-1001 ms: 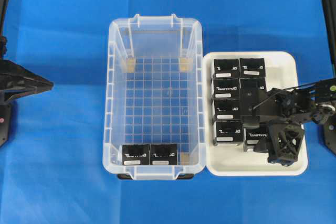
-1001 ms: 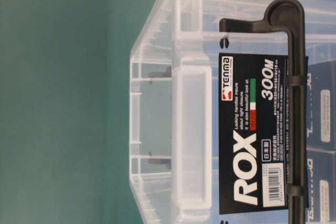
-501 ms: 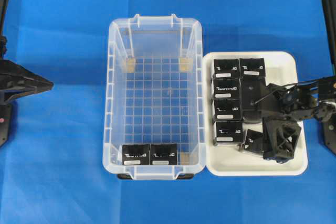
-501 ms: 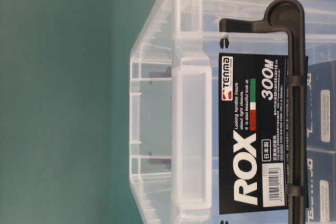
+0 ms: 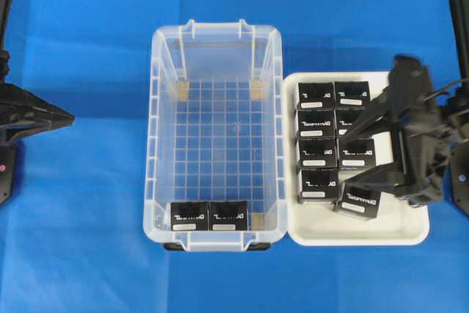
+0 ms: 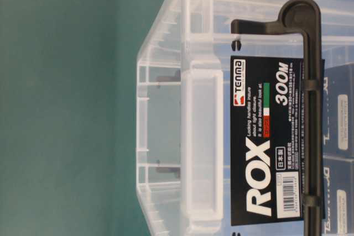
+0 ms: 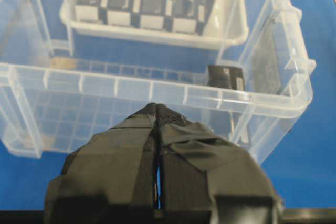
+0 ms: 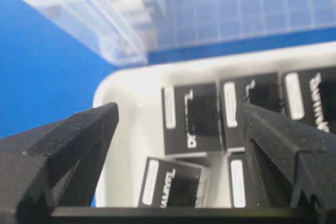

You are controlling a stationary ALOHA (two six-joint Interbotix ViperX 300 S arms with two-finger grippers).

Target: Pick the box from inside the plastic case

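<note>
The clear plastic case point(image 5: 152, 144) stands mid-table. Two black boxes point(image 5: 190, 215) point(image 5: 228, 215) sit side by side on its grid floor at the near wall. One box point(image 7: 224, 77) shows through the case wall point(image 7: 157, 90) in the left wrist view. My right gripper point(image 5: 350, 157) is open and empty, raised over the white tray point(image 5: 410, 236), not over the case. In the right wrist view it point(image 8: 177, 111) hangs above the tray's boxes. My left gripper point(image 5: 69, 116) is shut and empty at the far left, outside the case; it also shows in the left wrist view point(image 7: 156, 109).
The white tray holds several identical black boxes; one point(image 5: 359, 199) lies tilted at its near side, also in the right wrist view point(image 8: 173, 182). The table-level view shows the case end point(image 6: 199, 109) with a ROX label point(image 6: 265, 142) and black handle point(image 6: 310, 109).
My right gripper has risen off the tray and shifted slightly toward the far side, jaws wide. A tilted box it covered now lies uncovered in the tray. The left arm has not moved.
</note>
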